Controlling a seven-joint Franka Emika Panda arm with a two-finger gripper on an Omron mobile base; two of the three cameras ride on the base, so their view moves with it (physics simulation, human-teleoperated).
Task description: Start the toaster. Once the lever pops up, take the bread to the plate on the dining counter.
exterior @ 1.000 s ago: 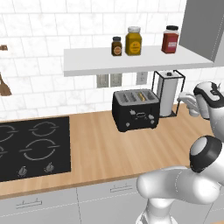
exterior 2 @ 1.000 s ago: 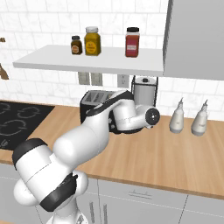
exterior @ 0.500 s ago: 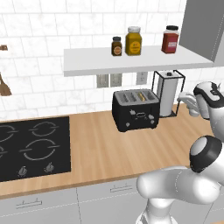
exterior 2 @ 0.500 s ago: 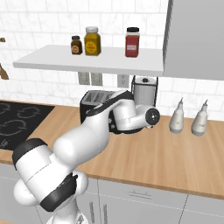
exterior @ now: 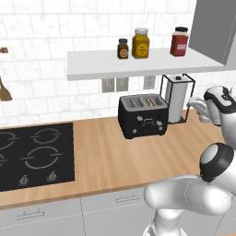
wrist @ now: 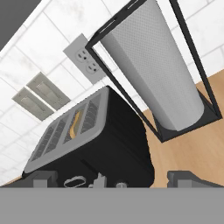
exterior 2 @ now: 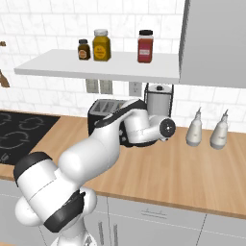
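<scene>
Beside the paper towel roll (exterior: 175,98) in its black wire holder (wrist: 192,78), against the tiled wall, the black toaster (exterior: 143,115) sits on the wood worktop (exterior: 106,156). One tan slice of bread (wrist: 75,124) stands in a slot of it, seen from my hand camera. My claw (wrist: 114,179) hangs clear of the toaster, in front and to its right, fingers (wrist: 40,178) spread wide and pinching nothing. Left of the toaster lies the black cooktop (exterior: 32,154). Three jars (exterior: 140,43) stand on the white shelf (exterior: 138,65) above.
</scene>
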